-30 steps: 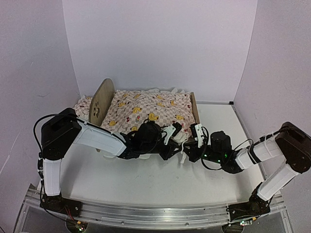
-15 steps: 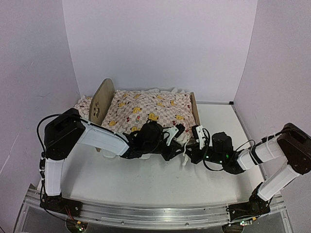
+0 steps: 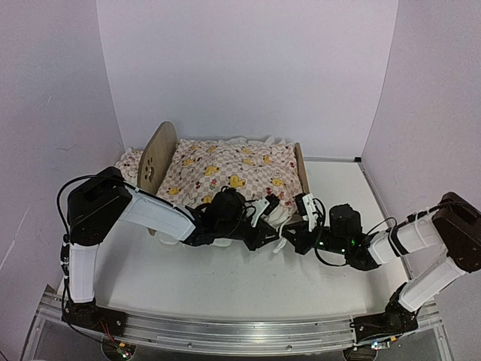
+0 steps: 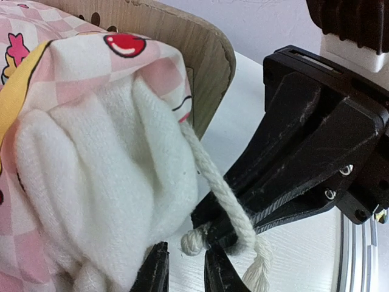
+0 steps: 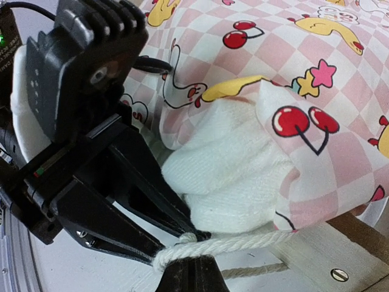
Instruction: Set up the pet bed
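The pet bed's plywood headboard [image 3: 156, 158] with the paw cutout stands at the left and its footboard [image 3: 302, 171] at the right. The pink checkered duck-print cover [image 3: 225, 169] lies over the frame and hides the striped base. At the near right corner a white cord [image 4: 213, 182] runs from the cover's white underside. My right gripper [image 4: 214, 228] is shut on this cord near its knot, and the cord drapes over that gripper [image 5: 188, 272]. My left gripper [image 4: 187, 267] has its jaws narrowly apart with the knot just ahead of its tips. The two grippers meet tip to tip [image 3: 276, 229].
The small ruffled pillow [image 3: 128, 161] lies behind the headboard at the far left. White walls close in the table on three sides. The footboard's wooden rail with a screw [image 5: 331, 264] is just right of the cord.
Both grippers have barely moved at the bed's near right corner, staying tip to tip around the cord. The cover and the frame have not visibly moved.
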Action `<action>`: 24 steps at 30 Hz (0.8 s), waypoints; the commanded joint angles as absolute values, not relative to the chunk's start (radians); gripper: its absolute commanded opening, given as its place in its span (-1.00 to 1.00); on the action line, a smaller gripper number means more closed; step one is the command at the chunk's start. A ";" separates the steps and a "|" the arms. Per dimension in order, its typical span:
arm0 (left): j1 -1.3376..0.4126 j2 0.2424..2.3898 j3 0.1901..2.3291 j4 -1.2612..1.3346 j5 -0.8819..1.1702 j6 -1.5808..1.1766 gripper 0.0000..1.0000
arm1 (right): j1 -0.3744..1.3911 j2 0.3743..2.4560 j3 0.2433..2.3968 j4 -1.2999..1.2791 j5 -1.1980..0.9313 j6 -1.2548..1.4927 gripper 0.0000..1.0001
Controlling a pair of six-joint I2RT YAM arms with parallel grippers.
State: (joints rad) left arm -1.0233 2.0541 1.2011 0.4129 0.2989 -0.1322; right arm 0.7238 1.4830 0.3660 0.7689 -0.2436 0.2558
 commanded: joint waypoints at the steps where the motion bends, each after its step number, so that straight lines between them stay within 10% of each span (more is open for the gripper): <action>1: -0.998 2.044 1.221 0.501 0.363 -0.151 -0.60 | 0.730 1.450 0.367 0.824 -0.284 0.239 -1.00; 24: -0.996 2.065 1.258 0.538 0.430 0.089 -0.44 | 0.730 1.527 0.399 0.817 -0.356 0.235 -1.00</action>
